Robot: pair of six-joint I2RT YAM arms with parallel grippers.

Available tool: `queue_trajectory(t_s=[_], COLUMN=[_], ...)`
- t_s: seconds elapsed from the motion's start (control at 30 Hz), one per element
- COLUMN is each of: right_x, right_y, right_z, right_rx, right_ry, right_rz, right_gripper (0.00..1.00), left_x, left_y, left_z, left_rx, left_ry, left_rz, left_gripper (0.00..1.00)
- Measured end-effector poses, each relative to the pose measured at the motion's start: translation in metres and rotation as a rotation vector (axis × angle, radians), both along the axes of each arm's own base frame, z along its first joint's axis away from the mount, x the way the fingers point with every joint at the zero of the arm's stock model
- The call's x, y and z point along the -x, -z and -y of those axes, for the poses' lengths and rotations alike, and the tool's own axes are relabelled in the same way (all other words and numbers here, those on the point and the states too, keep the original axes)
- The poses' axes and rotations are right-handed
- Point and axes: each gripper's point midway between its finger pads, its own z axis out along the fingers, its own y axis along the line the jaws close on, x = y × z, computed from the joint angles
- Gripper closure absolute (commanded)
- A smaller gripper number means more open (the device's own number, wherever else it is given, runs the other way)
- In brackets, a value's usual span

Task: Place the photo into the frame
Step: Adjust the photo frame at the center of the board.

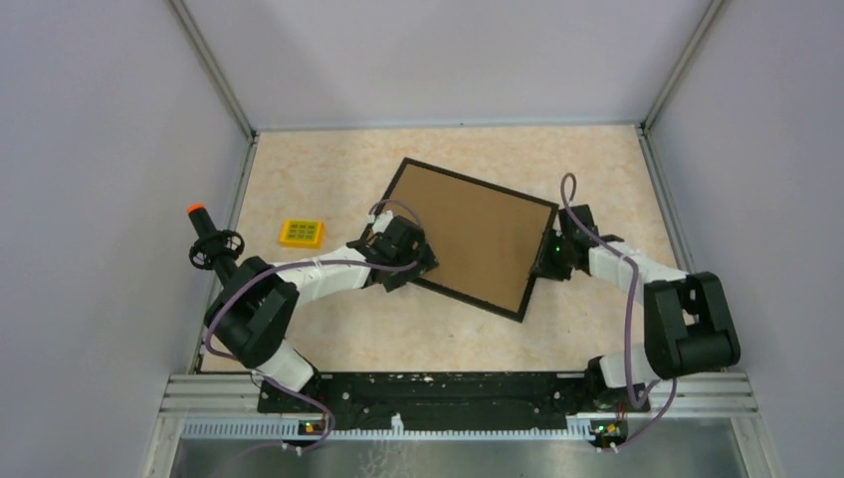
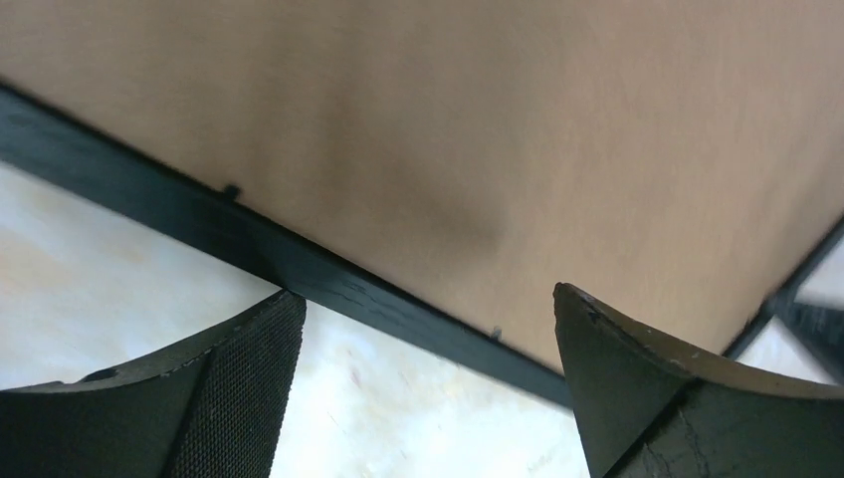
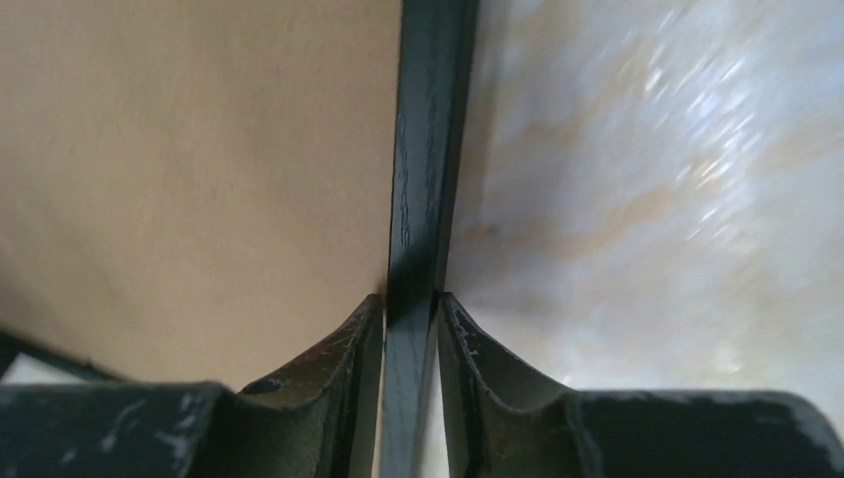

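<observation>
frame (image 3: 428,149): being supported flat at counter's middle, skewed, brown backing (image 1: 468,239) up
left jaws: being held wide apart over frame's left edge, nothing gripped
right jaws: being pinched onto frame's right rail

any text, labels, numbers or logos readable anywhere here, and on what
No readable text in any view.
On the yellow block: a grid of dark squares, too small to tell whether they carry any marks.
On the frame and the brown backing: plain, no print visible.
</observation>
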Motion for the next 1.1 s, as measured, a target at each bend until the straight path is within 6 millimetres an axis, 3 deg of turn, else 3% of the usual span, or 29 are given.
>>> queue_trajectory(t_s=[0.13,0.3,0.37,0.43,0.53,0.63,0.7,0.77,0.83,0.93,1.07,1.1], right_x=[0.041,0.121,0.152,0.157,0.133,0.08,0.038,-0.006,-0.038,-0.07,-0.062,-0.062], right_y=[0.002,-0.001,-0.004,-0.009,-0.033,-0.078,-0.099,-0.105,-0.096,-0.061,-0.012,-0.015], right_z=[-0.035,-0.122,-0.145,-0.149,-0.146,-0.14,-0.117,-0.082,-0.051,-0.018,0.001,0.0], right_rx=[-0.139,-0.286,-0.32,-0.311,-0.252,-0.265,-0.267,-0.229,-0.183,-0.153,-0.15,-0.16], right_ry=[-0.051,-0.303,-0.39,-0.402,-0.385,-0.347,-0.267,-0.163,-0.08,-0.004,0.032,0.025], right_rz=[-0.026,-0.085,-0.127,-0.135,-0.059,0.096,0.179,0.23,0.229,0.16,0.04,0.056], right_gripper=[0.74,0.65,0.5,0.32,0.23,0.21,0.17,0.16,0.18,0.19,0.25,0.29], left_x=[-0.046,-0.094,-0.099,-0.095,-0.076,-0.049,-0.036,-0.027,-0.022,-0.011,-0.004,-0.004], left_y=[0.0,0.0,-0.002,-0.004,-0.007,-0.021,-0.034,-0.043,-0.045,-0.03,-0.015,-0.014], left_z=[-0.04,-0.072,-0.071,-0.065,-0.063,-0.068,-0.07,-0.069,-0.065,-0.062,-0.059,-0.058], left_rx=[-0.056,-0.121,-0.114,-0.099,-0.065,-0.038,-0.011,0.018,0.051,0.073,0.083,0.087], left_ry=[-0.042,0.013,0.065,0.127,0.196,0.238,0.254,0.267,0.287,0.314,0.339,0.343], left_rz=[0.044,0.071,0.09,0.106,0.13,0.174,0.217,0.252,0.278,0.251,0.215,0.216], left_gripper=[0.02,0.02,0.01,0.01,0.01,0.01,0.01,0.01,0.01,0.01,0.01,0.01])
